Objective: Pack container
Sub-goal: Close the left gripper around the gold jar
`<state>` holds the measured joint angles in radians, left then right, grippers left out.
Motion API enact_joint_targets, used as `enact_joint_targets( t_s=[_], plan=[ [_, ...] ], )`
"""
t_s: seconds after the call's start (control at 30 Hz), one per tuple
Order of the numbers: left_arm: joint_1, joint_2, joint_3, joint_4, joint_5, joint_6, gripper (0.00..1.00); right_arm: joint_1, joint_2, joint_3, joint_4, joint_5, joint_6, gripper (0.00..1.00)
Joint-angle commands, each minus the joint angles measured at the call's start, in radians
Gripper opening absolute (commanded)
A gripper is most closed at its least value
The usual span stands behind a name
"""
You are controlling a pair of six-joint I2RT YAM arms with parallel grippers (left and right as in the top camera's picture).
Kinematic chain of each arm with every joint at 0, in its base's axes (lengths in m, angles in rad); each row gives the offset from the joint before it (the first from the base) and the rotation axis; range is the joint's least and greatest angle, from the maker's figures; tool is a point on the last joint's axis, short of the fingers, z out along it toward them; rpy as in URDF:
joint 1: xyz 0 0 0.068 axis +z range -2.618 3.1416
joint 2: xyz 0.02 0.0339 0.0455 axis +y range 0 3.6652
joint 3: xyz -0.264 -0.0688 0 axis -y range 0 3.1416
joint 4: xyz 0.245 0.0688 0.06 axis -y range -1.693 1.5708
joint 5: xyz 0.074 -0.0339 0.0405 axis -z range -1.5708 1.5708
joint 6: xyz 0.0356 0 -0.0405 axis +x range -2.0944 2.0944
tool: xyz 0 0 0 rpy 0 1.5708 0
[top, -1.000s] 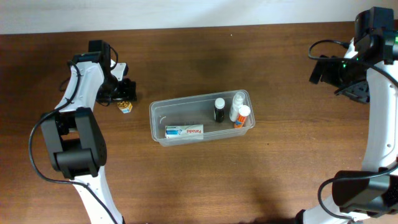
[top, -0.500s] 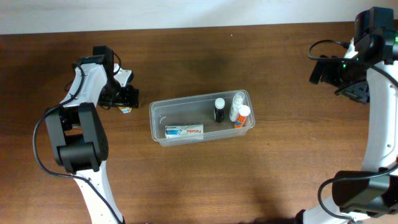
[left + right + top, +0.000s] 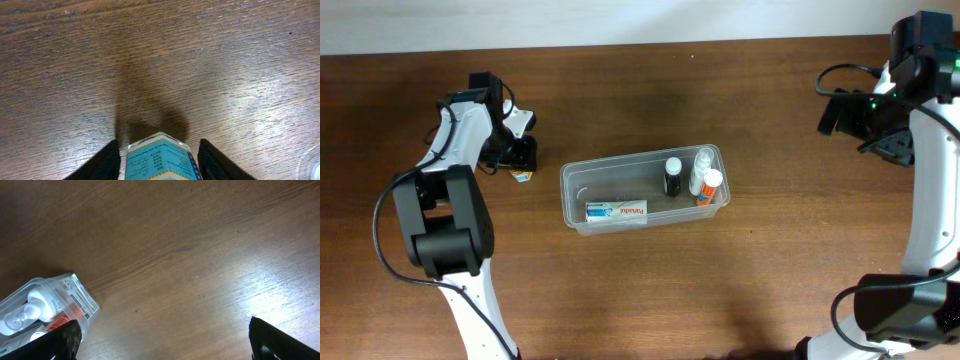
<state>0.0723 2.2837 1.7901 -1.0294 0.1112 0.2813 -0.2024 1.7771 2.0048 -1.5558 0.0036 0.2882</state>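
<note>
The clear container (image 3: 572, 188) sits mid-table and holds a toothpaste box (image 3: 616, 211), a black bottle (image 3: 672, 176), a white bottle (image 3: 701, 166) and a white-capped orange bottle (image 3: 709, 186). A small bottle with a blue and yellow label (image 3: 522, 176) stands on the table left of it. My left gripper (image 3: 520, 162) is low over this bottle. In the left wrist view its fingers (image 3: 102, 162) straddle the bottle (image 3: 159, 160) with narrow gaps, closing. My right gripper (image 3: 865, 120) is far right, open and empty (image 3: 165, 347). The container's corner (image 3: 80, 302) shows in its view.
The wooden table's far edge meets a pale wall at the top (image 3: 640, 20). Both arm bases stand at the near side, left (image 3: 445, 240) and right (image 3: 900, 310). Bare wood lies between the container and the right gripper (image 3: 780, 180).
My left gripper has turned and shifted slightly, closing in around the small labelled bottle. The bottle has barely moved. The right arm and the container have not moved.
</note>
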Motion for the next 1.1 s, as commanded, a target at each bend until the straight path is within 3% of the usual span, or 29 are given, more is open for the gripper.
enact_joint_targets(
  t_s=[0.0,0.53,1.07],
  plan=[
    [0.000,0.011,-0.006,-0.010,-0.003,0.011,0.41,-0.002,-0.003,0.005,0.000,0.009,0.005,0.98],
    [0.000,0.011,-0.006,-0.071,-0.004,0.000,0.31,-0.002,-0.003,0.005,0.000,0.009,0.005,0.98],
    [0.000,0.011,0.114,-0.200,0.024,-0.035,0.31,-0.002,-0.003,0.005,0.000,0.009,0.005,0.98]
  ],
)
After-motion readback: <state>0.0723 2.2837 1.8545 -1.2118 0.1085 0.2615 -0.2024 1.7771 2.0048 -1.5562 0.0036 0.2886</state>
